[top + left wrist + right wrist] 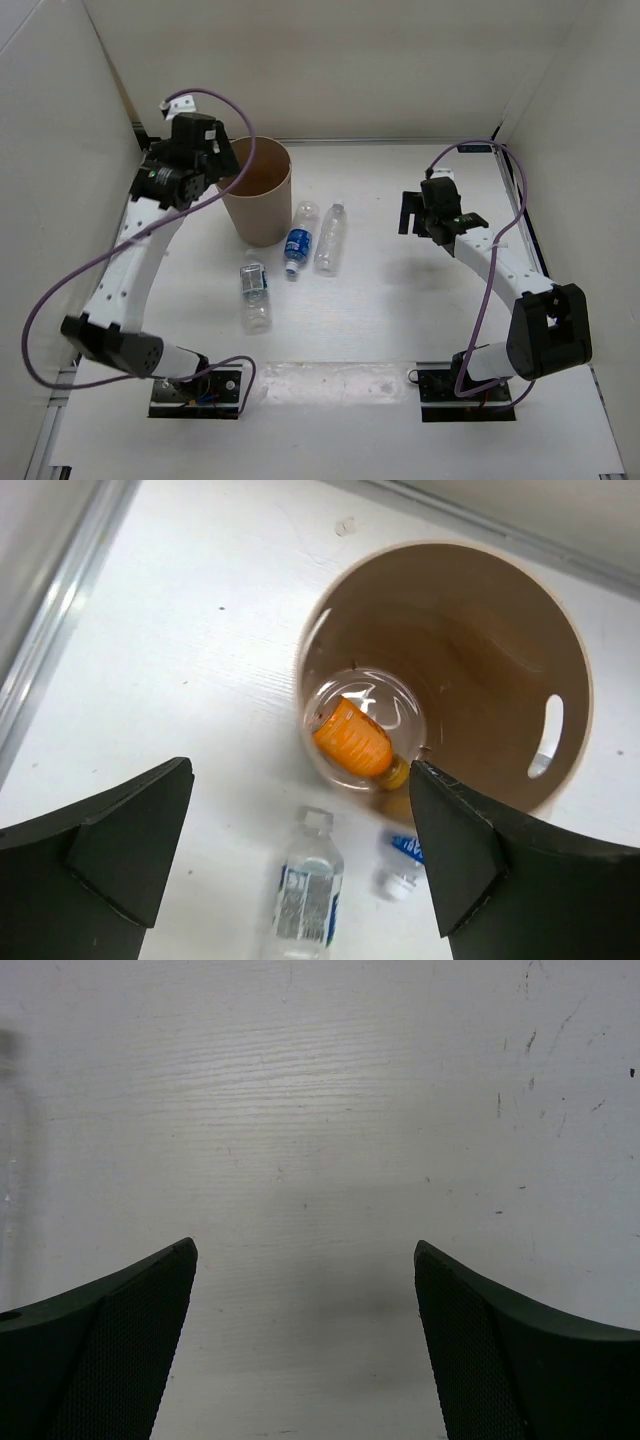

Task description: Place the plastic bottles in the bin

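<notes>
The tan bin [258, 190] stands upright at the back left of the table. In the left wrist view an orange bottle [352, 737] lies on the floor of the bin [480, 660]. My left gripper [222, 152] hovers over the bin's left rim, open and empty [302, 770]. Three clear bottles lie on the table beside the bin: a blue-labelled one [297, 242], a plain one [330, 238] and a small-labelled one [255, 290]. The small-labelled one [308, 895] also shows below the left jaws. My right gripper [412, 222] hangs open over bare table [305, 1250], to the right of the plain bottle.
White walls close in the table at the left, back and right. Purple cables loop from both arms [235, 120]. The arm bases [195, 390] sit at the near edge. A blurred clear bottle [10, 1160] shows at the left edge of the right wrist view.
</notes>
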